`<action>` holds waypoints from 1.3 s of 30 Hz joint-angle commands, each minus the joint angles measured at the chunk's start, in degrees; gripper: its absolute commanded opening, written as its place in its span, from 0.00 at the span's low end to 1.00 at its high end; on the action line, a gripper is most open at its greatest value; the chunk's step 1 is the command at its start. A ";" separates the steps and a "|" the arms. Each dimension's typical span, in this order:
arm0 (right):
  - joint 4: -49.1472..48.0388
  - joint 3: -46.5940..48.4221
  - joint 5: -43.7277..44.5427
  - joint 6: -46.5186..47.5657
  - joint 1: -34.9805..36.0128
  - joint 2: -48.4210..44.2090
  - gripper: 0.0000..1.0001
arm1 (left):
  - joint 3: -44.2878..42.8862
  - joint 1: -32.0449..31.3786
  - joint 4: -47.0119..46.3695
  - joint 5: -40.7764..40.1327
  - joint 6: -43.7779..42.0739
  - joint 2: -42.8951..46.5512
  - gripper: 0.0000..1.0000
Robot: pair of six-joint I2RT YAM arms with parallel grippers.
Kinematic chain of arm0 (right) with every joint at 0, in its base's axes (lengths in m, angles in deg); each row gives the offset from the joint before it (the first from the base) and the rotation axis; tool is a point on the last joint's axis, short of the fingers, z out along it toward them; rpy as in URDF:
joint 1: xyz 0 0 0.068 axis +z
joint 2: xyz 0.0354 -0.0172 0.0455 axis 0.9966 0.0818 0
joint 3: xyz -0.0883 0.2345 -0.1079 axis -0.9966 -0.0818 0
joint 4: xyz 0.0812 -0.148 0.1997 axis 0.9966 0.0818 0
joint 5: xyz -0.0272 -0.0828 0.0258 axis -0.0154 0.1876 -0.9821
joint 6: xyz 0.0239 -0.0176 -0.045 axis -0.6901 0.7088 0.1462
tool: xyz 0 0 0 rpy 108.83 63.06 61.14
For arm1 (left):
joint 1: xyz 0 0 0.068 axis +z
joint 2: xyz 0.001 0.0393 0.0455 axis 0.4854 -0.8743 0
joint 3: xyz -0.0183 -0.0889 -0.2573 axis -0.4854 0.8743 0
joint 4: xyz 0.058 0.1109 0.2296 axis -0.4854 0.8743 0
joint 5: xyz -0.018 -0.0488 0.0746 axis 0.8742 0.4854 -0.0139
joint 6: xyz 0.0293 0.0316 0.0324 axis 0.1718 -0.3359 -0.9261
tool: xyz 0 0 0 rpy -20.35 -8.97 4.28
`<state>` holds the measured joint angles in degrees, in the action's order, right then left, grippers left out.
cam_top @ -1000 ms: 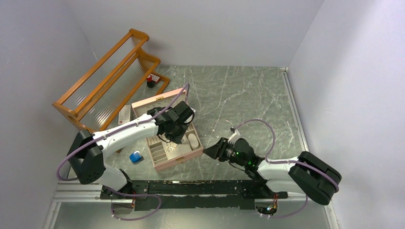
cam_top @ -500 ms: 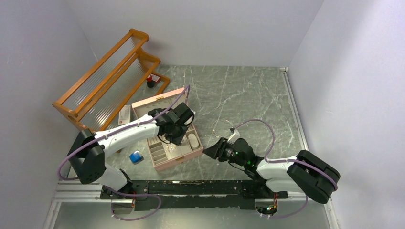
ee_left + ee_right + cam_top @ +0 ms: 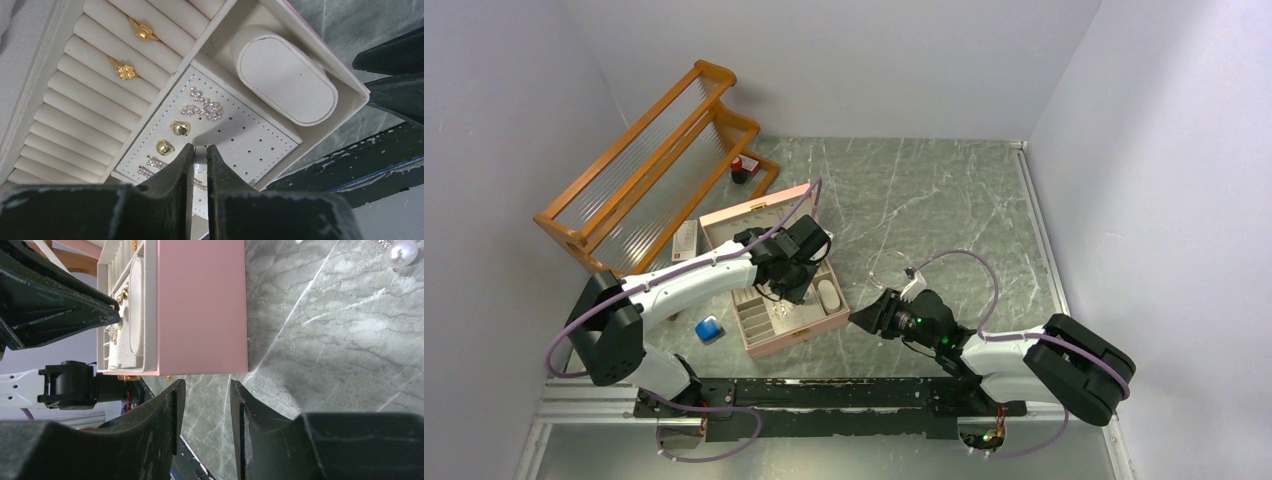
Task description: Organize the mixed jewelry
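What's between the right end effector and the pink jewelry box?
Nothing but bare marble table; the right wrist view shows the right end effector short of the pink jewelry box.

The grey-green marbled tabletop (image 3: 944,190) carries an open pink box (image 3: 809,325) left of centre. A wooden rack (image 3: 649,165) stands at the back left, and a blue block (image 3: 709,328) lies near the box. A thin wire hoop (image 3: 871,266) and a pearl piece (image 3: 401,253) lie right of the box.
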<state>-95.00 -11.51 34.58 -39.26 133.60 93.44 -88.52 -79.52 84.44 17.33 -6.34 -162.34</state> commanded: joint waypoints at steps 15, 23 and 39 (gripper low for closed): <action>-0.91 1.11 1.11 0.06 0.20 0.42 0.42 | 0.87 -0.41 -2.33 -1.15 0.97 1.45 0.07; -0.82 1.36 0.94 0.06 0.22 0.85 0.42 | 1.63 -0.42 -2.66 0.47 0.51 1.11 0.06; -0.80 1.43 0.93 -0.05 0.22 1.15 0.42 | 1.71 -0.48 -2.74 2.88 0.46 2.08 0.05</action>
<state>-94.98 -11.11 34.56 -39.32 133.64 94.14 -87.45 -79.56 82.45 17.42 -5.77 -161.58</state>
